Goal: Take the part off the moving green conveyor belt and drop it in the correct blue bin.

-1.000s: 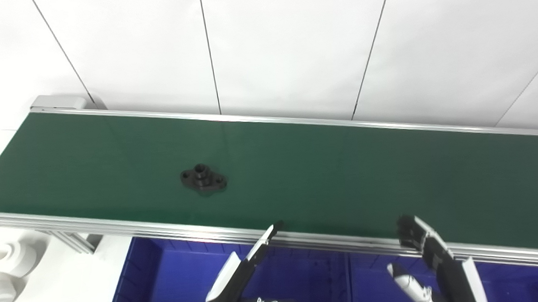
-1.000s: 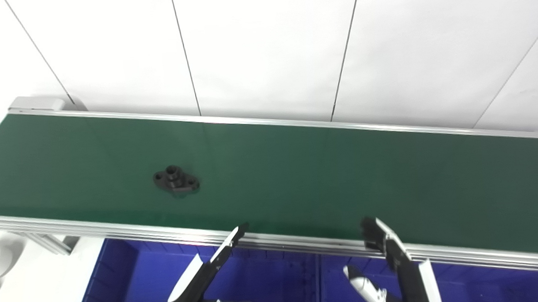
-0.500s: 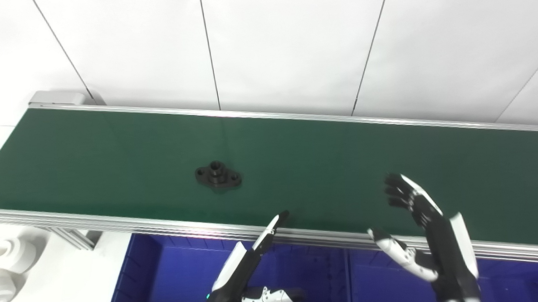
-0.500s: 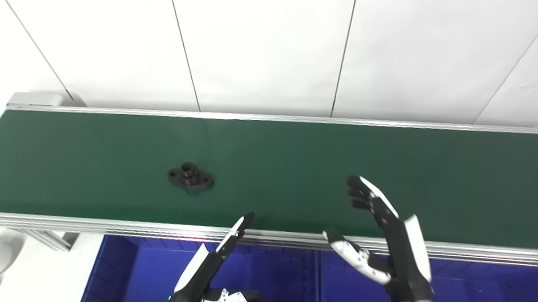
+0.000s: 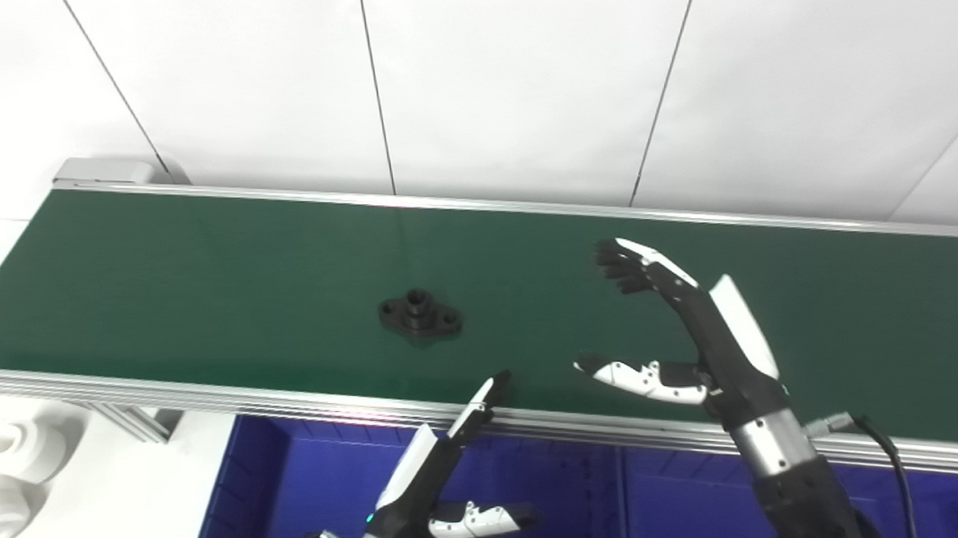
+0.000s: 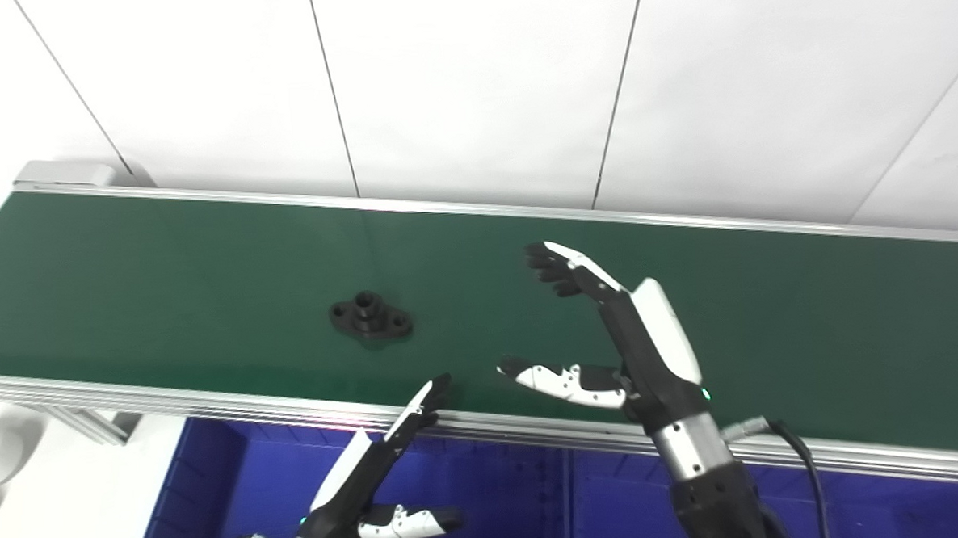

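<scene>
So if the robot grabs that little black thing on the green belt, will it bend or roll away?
The black part probably won't bend: it looks like a solid moulded flange with holes. It lies flat on the belt, so rolling seems unlikely. Being so low, it may be fiddly for the open right hand to pinch, perhaps easiest by its raised middle collar.

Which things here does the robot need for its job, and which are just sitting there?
For the job:
black part
green belt
blue bin
right hand, open
left hand, open

Just there:
white shapes at bottom left
white wall
</scene>
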